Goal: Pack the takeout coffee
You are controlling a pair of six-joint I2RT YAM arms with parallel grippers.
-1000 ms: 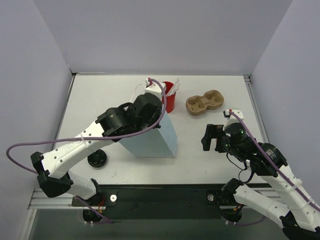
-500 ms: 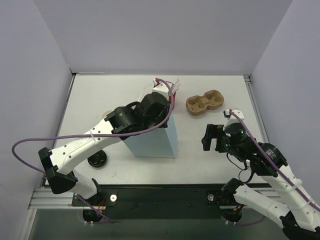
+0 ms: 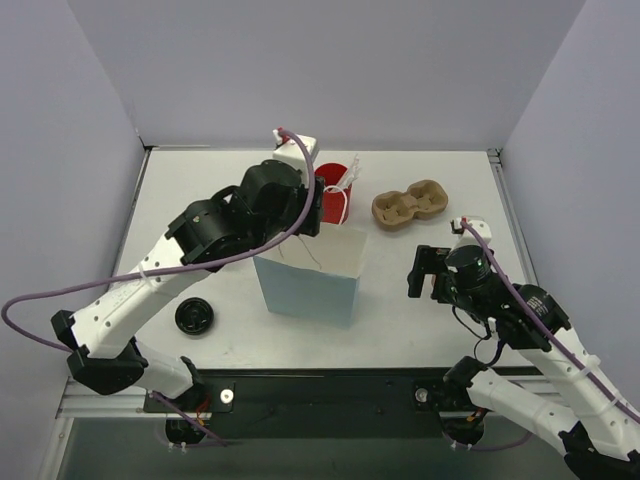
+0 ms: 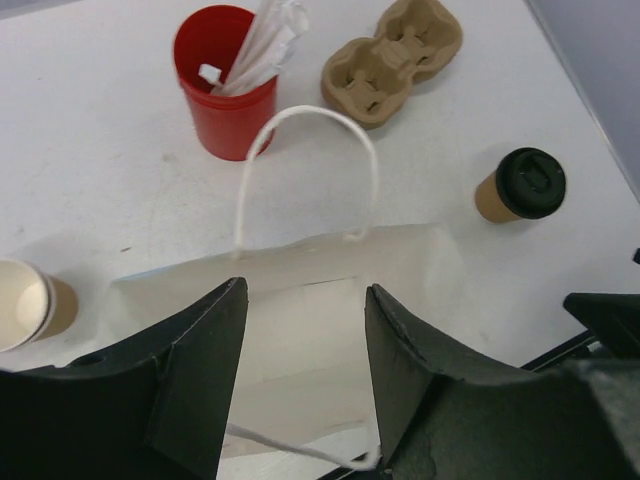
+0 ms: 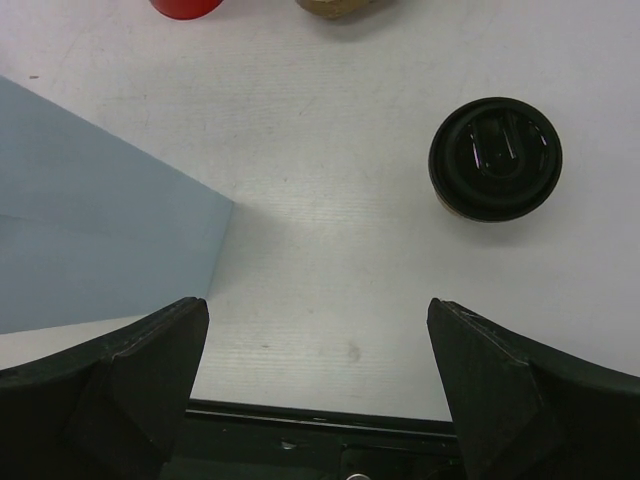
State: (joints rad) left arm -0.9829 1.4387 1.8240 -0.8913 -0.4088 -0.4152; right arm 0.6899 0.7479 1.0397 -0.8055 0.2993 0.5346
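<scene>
**White table, six things on it**

The table (image 3: 200, 200) carries a pale bag (image 3: 310, 285), upright at its middle. Behind the bag stand a red cup (image 4: 225, 95) (white stirrers inside) and a carrier (image 3: 409, 204). The coffee (image 4: 520, 187) stands right of the bag and a lidless cup (image 4: 30, 305) left of it. A loose black lid (image 3: 193, 317) lies front-left.

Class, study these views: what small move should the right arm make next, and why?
Probably shift the right gripper towards the takeout coffee and lower around it. Its jaws are open and empty, the lidded cup stands free, right of centre in its wrist view, and the left gripper hangs over the open paper bag.
</scene>
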